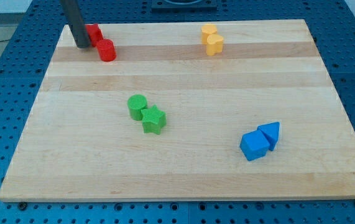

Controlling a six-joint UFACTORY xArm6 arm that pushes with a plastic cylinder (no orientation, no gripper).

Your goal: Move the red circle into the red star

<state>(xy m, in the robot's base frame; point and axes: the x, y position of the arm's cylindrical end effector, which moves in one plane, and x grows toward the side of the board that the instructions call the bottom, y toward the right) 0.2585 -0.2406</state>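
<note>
Eight small blocks lay in four pairs on the wooden board [183, 68], each pair of one colour. At the view's top left, my tip [82, 46] rested on the wood right against the red pair, touching or almost touching the left side of both blocks. The rod rose from there out of the view's top edge. It carried no jaws, only a plain dark end, so there was nothing to open or close and it held nothing.

The red circle [107, 50] sat just to the right of my tip and a little toward the view's bottom. The red star [93, 32] stood directly behind it, toward the view's top, partly hidden by the rod, so its shape was hard to make out. The two red blocks were touching or very nearly so.

Along the top edge, right of the middle, two yellow blocks pressed together: one yellow block [209, 30] farther back and a yellow heart [214, 44] in front of it. Near the board's middle a green circle [137, 106] touched a green star [153, 119] on its lower right. At the lower right a blue cube [254, 145] leaned against a blue triangle [269, 133]. The pairs were well apart from one another.
</note>
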